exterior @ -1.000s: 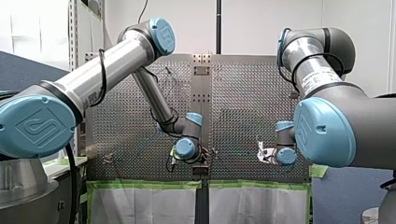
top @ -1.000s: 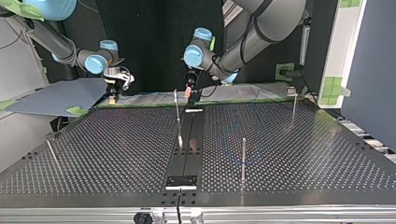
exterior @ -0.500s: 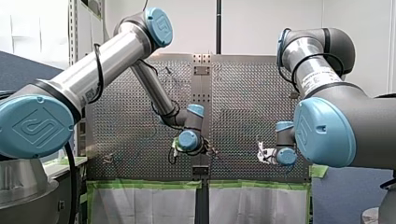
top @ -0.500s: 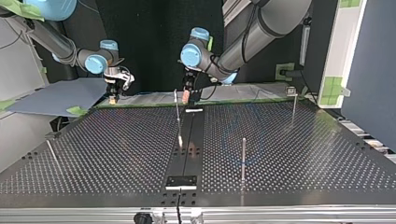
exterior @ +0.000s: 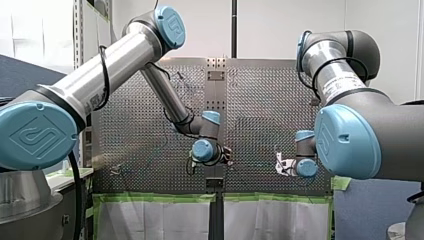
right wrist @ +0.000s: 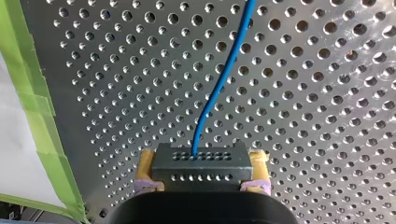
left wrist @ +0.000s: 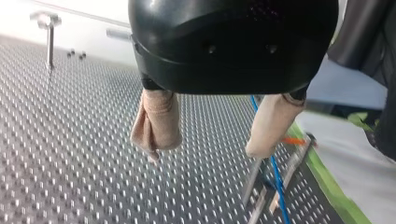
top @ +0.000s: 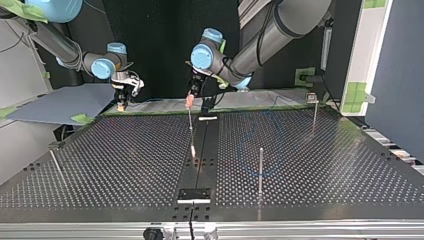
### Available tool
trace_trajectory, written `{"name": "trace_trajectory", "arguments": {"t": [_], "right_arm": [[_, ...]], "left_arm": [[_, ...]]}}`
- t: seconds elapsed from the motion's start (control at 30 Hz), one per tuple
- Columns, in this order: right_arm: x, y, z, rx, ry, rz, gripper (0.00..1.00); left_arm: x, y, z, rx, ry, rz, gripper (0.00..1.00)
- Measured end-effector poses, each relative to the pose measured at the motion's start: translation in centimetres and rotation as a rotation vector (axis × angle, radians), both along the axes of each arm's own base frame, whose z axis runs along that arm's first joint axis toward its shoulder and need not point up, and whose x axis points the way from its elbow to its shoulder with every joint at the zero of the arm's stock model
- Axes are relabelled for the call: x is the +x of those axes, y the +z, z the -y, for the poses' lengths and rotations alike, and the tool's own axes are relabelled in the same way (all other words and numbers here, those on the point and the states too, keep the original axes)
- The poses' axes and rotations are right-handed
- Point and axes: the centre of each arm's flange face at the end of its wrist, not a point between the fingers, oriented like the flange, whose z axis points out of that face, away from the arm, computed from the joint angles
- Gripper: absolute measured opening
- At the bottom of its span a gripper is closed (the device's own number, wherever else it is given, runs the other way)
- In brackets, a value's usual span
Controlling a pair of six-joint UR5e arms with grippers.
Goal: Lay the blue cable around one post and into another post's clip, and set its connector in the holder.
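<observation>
At the top view's left, my right arm's claw hangs over the far edge of the dark perforated metal counter. In its own wrist view its yellow pads are closed on the two short ends of a dark grey rectangular connector with rows of small holes. The thin blue cable leaves the middle of that connector and runs ahead of the claw in a soft curve, close over the holed plate.

Nearer the middle of the top view, my left arm's claw is at the far edge, at the tip of a thin upright metal post. Whether it touches the post is hard to tell from here. In the left wrist view its beige pads stand wide apart with nothing between them. The blue cable passes just beside one pad and down into a small metal clip fixture on the counter.

Toward the near edge, in the middle, lies a flat black rectangular plate. Right of it stands a slim metal rod, and a faint blue loop seems to curve on the counter behind it. Far right stands a taller post with a small head.
</observation>
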Motion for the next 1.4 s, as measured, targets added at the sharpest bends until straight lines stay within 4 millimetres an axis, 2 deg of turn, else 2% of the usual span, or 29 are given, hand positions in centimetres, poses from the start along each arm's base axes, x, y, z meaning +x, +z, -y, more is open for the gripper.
{"name": "trace_trajectory", "arguments": {"t": [0.33, 1.4], "right_arm": [[0.0, -0.1, 0.0, 0.001, 0.0, 0.0, 0.0], [0.0, -0.5, -0.1, 0.004, 0.005, 0.0, 0.0]], "left_arm": [[-0.7, 0.1, 1.0, -0.02, -0.057, 0.002, 1.0], [-1.0, 0.0, 1.4, -0.03, -0.061, -0.005, 1.0]]}}
